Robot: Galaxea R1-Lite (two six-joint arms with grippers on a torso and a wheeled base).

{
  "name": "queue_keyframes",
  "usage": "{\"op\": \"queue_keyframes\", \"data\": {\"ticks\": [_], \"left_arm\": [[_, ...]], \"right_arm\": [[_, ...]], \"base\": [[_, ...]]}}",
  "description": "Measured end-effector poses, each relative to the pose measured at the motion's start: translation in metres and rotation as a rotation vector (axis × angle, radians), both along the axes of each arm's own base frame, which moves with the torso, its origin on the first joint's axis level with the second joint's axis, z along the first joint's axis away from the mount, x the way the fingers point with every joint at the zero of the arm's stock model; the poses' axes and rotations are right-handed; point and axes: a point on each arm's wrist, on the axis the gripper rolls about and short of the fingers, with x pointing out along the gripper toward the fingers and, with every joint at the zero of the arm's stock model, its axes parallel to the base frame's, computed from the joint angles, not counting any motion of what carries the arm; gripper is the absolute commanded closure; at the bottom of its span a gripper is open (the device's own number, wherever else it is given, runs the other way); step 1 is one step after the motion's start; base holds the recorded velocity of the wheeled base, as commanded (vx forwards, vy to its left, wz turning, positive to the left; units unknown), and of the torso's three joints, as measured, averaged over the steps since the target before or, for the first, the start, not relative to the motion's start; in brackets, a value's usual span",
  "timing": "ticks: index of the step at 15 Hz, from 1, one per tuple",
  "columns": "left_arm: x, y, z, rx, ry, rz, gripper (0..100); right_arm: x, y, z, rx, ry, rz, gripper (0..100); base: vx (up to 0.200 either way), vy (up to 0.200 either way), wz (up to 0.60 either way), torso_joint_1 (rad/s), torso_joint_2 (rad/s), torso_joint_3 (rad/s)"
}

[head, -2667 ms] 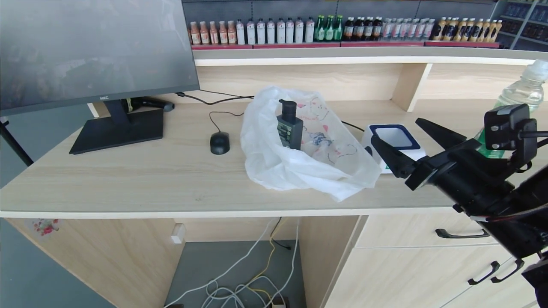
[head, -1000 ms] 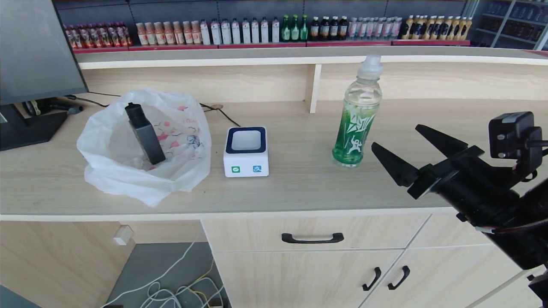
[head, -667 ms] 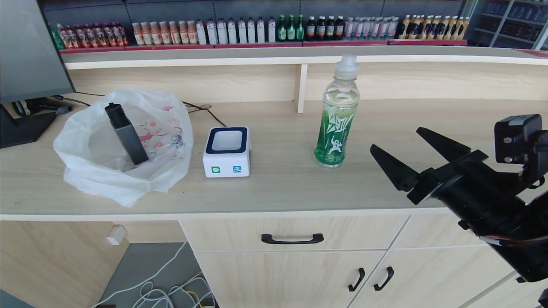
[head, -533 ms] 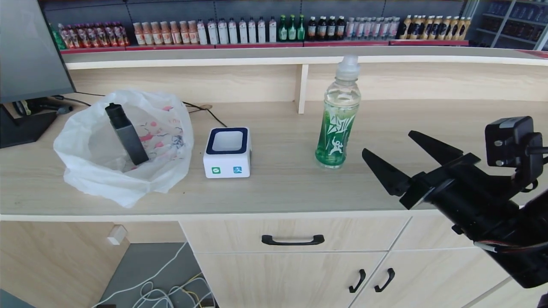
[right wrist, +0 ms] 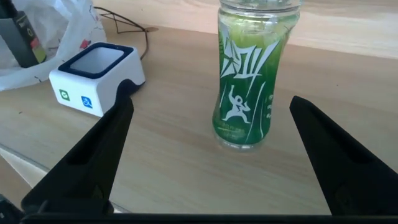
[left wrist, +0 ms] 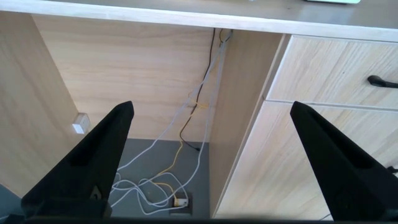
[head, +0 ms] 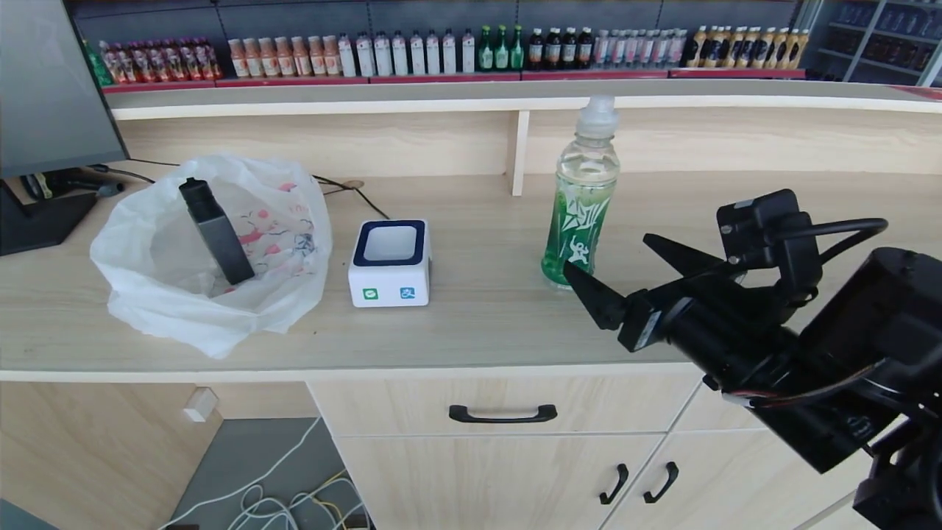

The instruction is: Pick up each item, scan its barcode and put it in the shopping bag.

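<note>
Head view: the green bottle stands on the counter, right of the scanner and shopping bag; the right gripper, spread, hangs near it. Left wrist view: the left gripper, spread, faces cables. Right wrist view: the scanner sits beside the bottle

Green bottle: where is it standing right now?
In the head view the green bottle stands upright on the counter, right of the white scanner, just ahead of the open right gripper.
</note>
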Motion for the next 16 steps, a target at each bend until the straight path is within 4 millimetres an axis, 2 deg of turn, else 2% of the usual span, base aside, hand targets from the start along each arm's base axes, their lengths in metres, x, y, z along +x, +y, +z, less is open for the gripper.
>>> {"op": "queue_keyframes", "data": {"ticks": [8,13,16], "left_arm": [[0.0,0.0,0.0,0.0,0.0,0.0,0],[0.0,0.0,0.0,0.001,0.0,0.0,0],[0.0,0.0,0.0,0.001,0.0,0.0,0]], "right_arm": [[0.051,0.028,0.004,0.091,-0.006,-0.064,0],[0.083,0.026,0.0,0.085,0.0,-0.117,0],[0.099,0.024,0.006,0.097,-0.016,-0.142,0]], "base": [[0.0,0.0,0.0,0.0,0.0,0.0],[0.0,0.0,0.0,0.0,0.0,0.0],[0.0,0.0,0.0,0.0,0.0,0.0]]}}
